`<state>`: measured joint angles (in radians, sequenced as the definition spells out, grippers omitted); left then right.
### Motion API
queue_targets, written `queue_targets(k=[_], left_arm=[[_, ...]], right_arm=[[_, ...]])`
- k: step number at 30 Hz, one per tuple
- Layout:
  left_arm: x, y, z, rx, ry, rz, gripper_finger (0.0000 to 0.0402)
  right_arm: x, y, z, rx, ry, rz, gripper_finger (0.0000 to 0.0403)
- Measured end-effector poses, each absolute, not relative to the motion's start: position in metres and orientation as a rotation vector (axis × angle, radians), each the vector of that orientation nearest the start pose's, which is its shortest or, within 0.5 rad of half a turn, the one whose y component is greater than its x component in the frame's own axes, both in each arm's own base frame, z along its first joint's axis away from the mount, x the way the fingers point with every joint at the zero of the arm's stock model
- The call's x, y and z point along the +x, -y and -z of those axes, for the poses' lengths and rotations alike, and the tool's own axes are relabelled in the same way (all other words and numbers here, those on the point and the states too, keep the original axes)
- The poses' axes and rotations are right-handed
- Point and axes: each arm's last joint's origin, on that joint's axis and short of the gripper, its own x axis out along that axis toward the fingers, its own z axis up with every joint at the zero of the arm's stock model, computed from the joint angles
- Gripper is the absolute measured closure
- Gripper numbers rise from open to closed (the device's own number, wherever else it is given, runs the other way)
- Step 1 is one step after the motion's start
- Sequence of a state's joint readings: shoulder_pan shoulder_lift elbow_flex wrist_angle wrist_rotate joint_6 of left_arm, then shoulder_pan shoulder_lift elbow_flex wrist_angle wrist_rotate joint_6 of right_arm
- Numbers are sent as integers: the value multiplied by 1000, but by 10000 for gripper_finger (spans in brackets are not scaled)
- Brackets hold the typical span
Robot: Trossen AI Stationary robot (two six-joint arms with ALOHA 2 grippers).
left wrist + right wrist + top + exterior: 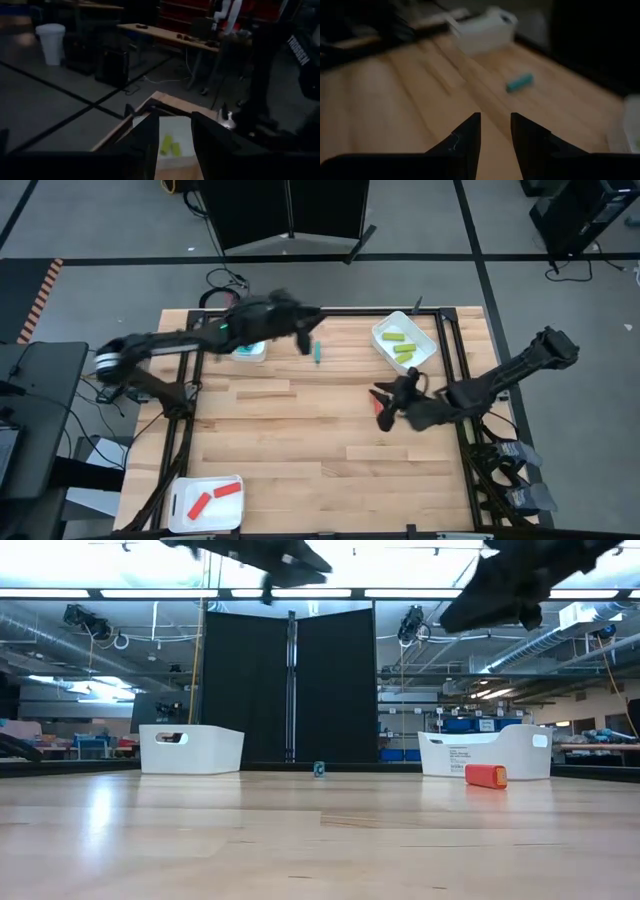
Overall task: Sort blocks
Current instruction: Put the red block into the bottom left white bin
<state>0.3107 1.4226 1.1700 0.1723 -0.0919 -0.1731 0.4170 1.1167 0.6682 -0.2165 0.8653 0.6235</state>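
Two blocks remained loose: red block [385, 421] lay at seven o'clock, below the open, empty right gripper [392, 399] (left gripper [303, 340] likewise apart).

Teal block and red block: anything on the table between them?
No. In the high view the stretch from the teal block to the red block is bare wood; the right gripper hangs above the red block.

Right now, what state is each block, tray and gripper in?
Teal block: loose on the table, outside any tray.
Red block: lying on the table, below the right gripper.
Yellow-green blocks: in the far right tray.
Two red blocks: in the near left tray.
Left gripper: open, empty.
Right gripper: open, empty.
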Motion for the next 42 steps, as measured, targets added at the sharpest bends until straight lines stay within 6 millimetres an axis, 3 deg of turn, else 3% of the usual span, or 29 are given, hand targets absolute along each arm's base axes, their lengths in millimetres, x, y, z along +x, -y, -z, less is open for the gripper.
queue_targets(k=[6, 14, 20, 28, 37, 42], left_arm=[[253, -68, -348, -209, -1, -446, 282], [218, -50, -339, -237, 35, -416, 282], [212, -48, -339, -238, 46, -411, 282], [213, -47, -338, -238, 40, -404, 282], [213, -47, -338, -238, 39, -404, 282], [213, -47, -338, -238, 37, -399, 282]], right_arm=[[233, -68, -232, 360, -635, 766, 270], [244, -70, -200, 525, -823, 937, 194], [252, -69, -179, 575, -869, 1012, 153], [260, -64, -155, 578, -915, 1097, 135], [263, -56, -121, 651, -947, 1097, 137], [262, -55, -116, 662, -925, 1083, 174]])
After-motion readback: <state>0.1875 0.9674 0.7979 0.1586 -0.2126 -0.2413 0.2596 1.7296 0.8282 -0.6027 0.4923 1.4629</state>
